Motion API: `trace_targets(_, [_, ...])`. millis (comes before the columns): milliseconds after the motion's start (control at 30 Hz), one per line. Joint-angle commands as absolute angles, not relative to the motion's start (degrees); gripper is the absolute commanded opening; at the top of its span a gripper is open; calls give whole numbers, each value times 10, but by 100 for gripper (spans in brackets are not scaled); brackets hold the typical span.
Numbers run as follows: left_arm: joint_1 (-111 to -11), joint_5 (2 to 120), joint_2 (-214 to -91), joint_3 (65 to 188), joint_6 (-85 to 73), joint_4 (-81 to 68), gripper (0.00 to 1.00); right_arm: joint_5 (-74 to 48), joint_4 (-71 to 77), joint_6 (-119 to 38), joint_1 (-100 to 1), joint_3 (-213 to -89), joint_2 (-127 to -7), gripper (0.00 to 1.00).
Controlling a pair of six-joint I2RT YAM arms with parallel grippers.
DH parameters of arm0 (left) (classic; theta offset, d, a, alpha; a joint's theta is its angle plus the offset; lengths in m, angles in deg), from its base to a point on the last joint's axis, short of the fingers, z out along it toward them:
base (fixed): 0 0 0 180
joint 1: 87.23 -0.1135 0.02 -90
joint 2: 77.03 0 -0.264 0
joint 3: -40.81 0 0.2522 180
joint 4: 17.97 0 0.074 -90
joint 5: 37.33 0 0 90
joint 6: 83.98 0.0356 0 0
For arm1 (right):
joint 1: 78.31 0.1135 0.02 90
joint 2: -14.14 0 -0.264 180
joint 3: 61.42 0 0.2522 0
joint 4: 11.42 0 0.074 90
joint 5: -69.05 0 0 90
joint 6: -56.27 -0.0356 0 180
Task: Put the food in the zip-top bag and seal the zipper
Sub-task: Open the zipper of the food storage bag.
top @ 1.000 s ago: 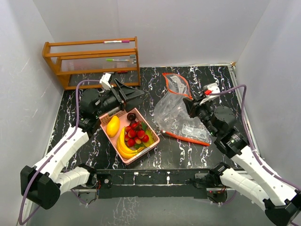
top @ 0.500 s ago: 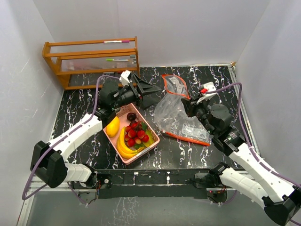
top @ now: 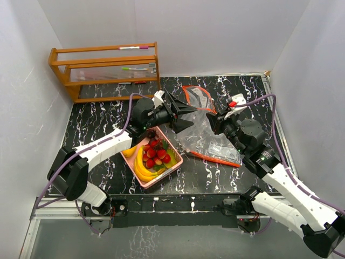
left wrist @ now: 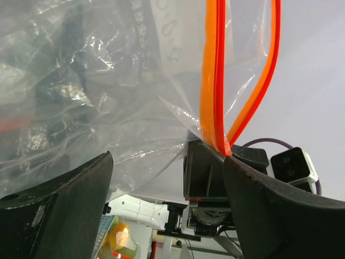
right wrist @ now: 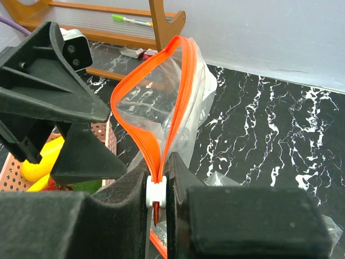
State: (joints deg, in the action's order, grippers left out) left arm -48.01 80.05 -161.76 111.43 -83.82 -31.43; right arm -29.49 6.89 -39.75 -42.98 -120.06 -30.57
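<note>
A black table (top: pixel 210 175) with white marble veining carries everything, with white walls on three sides. At its far left corner stands a wooden rack (top: pixel 105 70), set close against the back wall. Two small box-like pieces (right wrist: pixel 129 51), one white and one red, lie on the tabletop at the rack's right foot. A pink slotted basket (top: pixel 164 175) sits left of centre, turned at an angle to the table's edges. Just to its right, the clear zip-top bag (top: pixel 202 137) rests crumpled on the surface, its orange-edged mouth end lifted off the table.
</note>
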Motion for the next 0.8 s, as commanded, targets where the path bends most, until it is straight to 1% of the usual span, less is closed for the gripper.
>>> trace_targets(0, [-477, 777, -1614, 1130, -863, -356, 82, -289, 51, -387, -426, -1232, -292, 8])
trace_targets(267, [-477, 754, -1630, 1154, -856, -355, 81, -283, 58, -386, -424, -1231, -291, 8])
trace_targets(367, [-476, 757, -1646, 1157, -858, -361, 78, -277, 59, -386, -423, -1231, -291, 8])
trace_targets(400, [-475, 757, -1650, 1155, -861, -367, 74, -275, 59, -386, -424, -1231, -292, 8])
trace_targets(433, [-475, 756, -1654, 1151, -864, -375, 69, -274, 59, -387, -422, -1231, -292, 8])
trace_targets(567, [-473, 756, -1665, 1146, -872, -394, 41, -276, 61, -387, -422, -1230, -288, 8])
trace_targets(600, [-473, 758, -1666, 1146, -872, -394, 36, -277, 62, -387, -420, -1230, -286, 8])
trace_targets(633, [-473, 759, -1668, 1147, -868, -394, 32, -277, 63, -387, -420, -1230, -285, 8])
trace_targets(733, [-473, 754, -1668, 1148, -856, -400, 25, -275, 70, -387, -421, -1232, -281, 8])
trace_targets(767, [-473, 752, -1669, 1147, -853, -406, 21, -274, 73, -387, -421, -1233, -281, 8])
